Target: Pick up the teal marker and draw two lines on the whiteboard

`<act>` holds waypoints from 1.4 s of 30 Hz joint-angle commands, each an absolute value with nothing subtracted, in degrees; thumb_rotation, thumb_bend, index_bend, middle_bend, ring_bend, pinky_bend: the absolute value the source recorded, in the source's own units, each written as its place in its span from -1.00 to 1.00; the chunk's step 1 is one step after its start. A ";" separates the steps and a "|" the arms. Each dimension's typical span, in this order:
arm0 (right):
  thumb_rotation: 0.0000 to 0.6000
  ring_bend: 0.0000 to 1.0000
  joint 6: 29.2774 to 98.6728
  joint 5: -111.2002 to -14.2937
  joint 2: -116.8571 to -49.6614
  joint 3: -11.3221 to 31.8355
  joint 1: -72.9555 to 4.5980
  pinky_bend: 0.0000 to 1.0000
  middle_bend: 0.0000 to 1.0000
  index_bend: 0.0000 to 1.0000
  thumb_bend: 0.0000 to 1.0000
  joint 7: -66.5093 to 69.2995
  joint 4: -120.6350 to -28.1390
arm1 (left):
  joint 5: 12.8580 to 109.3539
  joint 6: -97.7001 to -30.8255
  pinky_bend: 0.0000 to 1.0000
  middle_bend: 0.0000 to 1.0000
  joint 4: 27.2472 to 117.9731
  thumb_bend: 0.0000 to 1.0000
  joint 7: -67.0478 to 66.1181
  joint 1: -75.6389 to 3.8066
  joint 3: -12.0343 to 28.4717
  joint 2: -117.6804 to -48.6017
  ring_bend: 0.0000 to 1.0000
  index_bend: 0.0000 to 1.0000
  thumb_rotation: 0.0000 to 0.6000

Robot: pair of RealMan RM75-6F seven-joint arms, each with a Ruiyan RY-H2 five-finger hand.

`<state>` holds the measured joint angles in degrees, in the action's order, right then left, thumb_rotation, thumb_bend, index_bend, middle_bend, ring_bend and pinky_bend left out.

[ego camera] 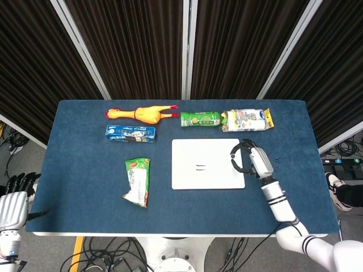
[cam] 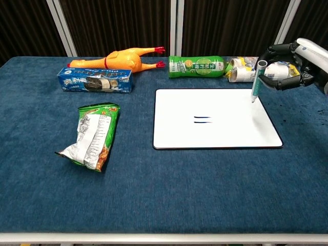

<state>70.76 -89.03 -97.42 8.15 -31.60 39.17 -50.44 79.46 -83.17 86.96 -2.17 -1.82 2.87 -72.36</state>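
While the green snack bag (cam: 92, 134), crinkled foil, lies flat nearest on the blue felt-like bench (cam: 154, 195), the left hand (ego camera: 14, 204) hangs off the bench's corner, fingers apart, holding nothing. Whiteboard (cam: 215, 130): smooth, glossy, rounded corners, two short dark lines (cam: 203, 120) at centre. Drawing looks done. Right hand (cam: 294, 60) holds the teal marker (cam: 255, 83) near upright, tip over the board's far right edge. Likely next: set marker down off the board. Farther back: blue biscuit box (cam: 95, 80), rubber chicken (cam: 123, 58), green tube (cam: 197, 66), white packet (ego camera: 247, 120).
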 commanded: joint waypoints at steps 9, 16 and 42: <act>1.00 -0.51 73.59 -103.87 -93.86 -3.63 -34.78 -0.99 0.08 0.39 0.07 3.20 -28.10 | 79.18 -83.43 -0.95 -0.78 89.58 -0.99 -4.35 -1.60 2.62 -71.39 -0.91 -0.67 1.00; 1.00 -0.59 73.43 -104.21 -98.26 -5.72 -33.64 -1.00 0.02 0.34 0.07 1.85 -21.29 | 78.65 -83.42 -0.95 -0.78 90.79 -0.99 -5.34 -1.33 2.43 -71.10 -0.91 -0.67 1.00; 1.00 -1.00 80.21 -84.14 -78.25 4.92 -16.42 -1.00 -0.70 -0.97 -0.24 7.48 -69.43 | 79.92 -84.64 -0.95 -0.78 89.74 -0.99 -5.38 -1.76 3.07 -71.67 -0.91 -0.68 1.00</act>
<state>74.20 -91.38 -89.02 0.41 -23.47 -4.79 -50.62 79.86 -84.60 89.77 -5.35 -1.71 3.04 -71.62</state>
